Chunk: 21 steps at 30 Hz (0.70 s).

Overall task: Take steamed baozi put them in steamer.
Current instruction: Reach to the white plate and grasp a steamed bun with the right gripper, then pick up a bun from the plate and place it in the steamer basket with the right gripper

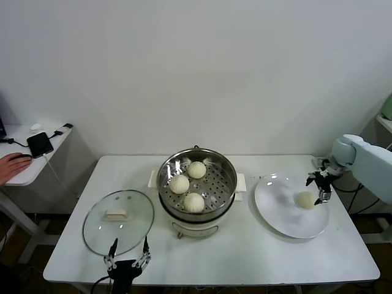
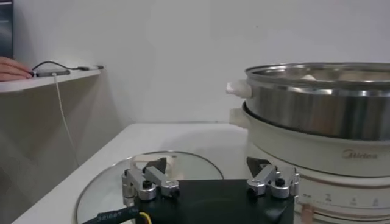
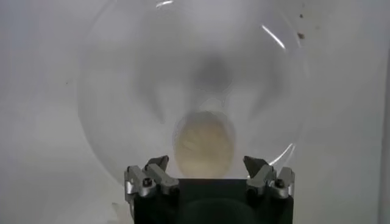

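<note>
Three steamed baozi sit on the perforated tray of the steamer (image 1: 228, 176) at the table's middle: one at the back (image 1: 196, 169), one on the left (image 1: 179, 184), one at the front (image 1: 194, 202). A fourth baozi (image 1: 305, 200) lies on the white plate (image 1: 275, 208) to the right. My right gripper (image 1: 320, 185) hovers open just above and behind that baozi (image 3: 204, 143), which shows between its spread fingers without touching them. My left gripper (image 1: 128, 255) is open at the table's front edge, beside the glass lid, holding nothing. In the left wrist view the steamer's steel wall (image 2: 317, 100) rises close by.
A glass lid (image 1: 118, 220) with a white handle lies flat left of the steamer. A side table (image 1: 24, 171) at far left carries a phone (image 1: 40, 144) and a person's hand (image 1: 12, 165). The wall stands right behind the table.
</note>
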Each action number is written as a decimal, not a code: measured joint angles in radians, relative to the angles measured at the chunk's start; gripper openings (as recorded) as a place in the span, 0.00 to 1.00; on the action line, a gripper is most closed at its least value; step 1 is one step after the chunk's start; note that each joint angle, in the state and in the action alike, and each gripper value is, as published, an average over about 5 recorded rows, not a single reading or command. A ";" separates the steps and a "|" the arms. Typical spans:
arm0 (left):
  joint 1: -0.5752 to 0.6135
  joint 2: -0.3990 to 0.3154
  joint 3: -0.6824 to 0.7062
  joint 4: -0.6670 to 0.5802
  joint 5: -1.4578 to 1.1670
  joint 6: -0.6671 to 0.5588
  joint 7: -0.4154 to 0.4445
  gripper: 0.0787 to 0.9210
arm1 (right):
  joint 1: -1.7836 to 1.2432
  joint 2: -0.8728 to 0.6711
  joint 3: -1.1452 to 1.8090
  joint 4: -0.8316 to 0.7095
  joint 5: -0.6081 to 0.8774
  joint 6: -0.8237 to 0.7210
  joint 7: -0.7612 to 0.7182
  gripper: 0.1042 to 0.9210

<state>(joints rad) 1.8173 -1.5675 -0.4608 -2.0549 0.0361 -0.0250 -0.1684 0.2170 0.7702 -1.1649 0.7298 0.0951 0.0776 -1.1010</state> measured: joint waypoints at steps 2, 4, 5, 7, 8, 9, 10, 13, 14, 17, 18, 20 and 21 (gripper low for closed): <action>0.000 0.000 0.000 0.002 0.000 -0.001 0.000 0.88 | -0.016 0.008 0.016 -0.014 -0.011 -0.003 0.004 0.88; -0.001 0.000 0.000 0.005 0.000 -0.002 -0.001 0.88 | -0.031 0.016 0.031 -0.028 -0.020 -0.005 0.008 0.88; -0.001 0.000 0.000 0.006 0.000 -0.003 -0.001 0.88 | -0.038 0.020 0.039 -0.034 -0.025 -0.005 0.010 0.88; -0.002 0.000 0.001 0.008 0.000 -0.004 -0.001 0.88 | -0.050 0.027 0.052 -0.044 -0.032 -0.007 0.015 0.87; -0.003 0.000 0.001 0.009 -0.001 -0.004 -0.001 0.88 | -0.055 0.031 0.058 -0.047 -0.035 -0.007 0.017 0.86; -0.003 0.000 0.001 0.009 -0.001 -0.004 -0.001 0.88 | -0.059 0.034 0.063 -0.050 -0.038 -0.008 0.019 0.84; -0.003 0.001 0.001 0.009 -0.001 -0.004 -0.001 0.88 | -0.063 0.036 0.068 -0.052 -0.041 -0.008 0.020 0.82; -0.003 0.001 0.001 0.009 -0.002 -0.004 -0.002 0.88 | -0.071 0.040 0.080 -0.053 -0.048 -0.012 0.022 0.74; -0.002 0.001 0.001 0.008 -0.002 -0.004 -0.002 0.88 | -0.072 0.040 0.083 -0.053 -0.050 -0.013 0.023 0.72; 0.000 0.002 0.002 0.004 -0.002 -0.004 -0.002 0.88 | -0.071 0.036 0.084 -0.044 -0.050 -0.021 0.021 0.70; 0.000 0.002 0.002 0.003 -0.002 -0.004 -0.002 0.88 | -0.067 0.033 0.082 -0.038 -0.048 -0.025 0.021 0.70; 0.001 0.002 0.003 -0.002 -0.002 -0.003 -0.002 0.88 | -0.052 0.025 0.070 -0.021 -0.039 -0.034 0.019 0.69; 0.002 0.002 0.004 -0.004 -0.002 -0.002 -0.002 0.88 | -0.040 0.020 0.060 -0.010 -0.031 -0.040 0.018 0.69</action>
<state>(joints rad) 1.8189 -1.5655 -0.4567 -2.0587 0.0346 -0.0270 -0.1707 0.1769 0.7898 -1.1052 0.7198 0.0642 0.0381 -1.0830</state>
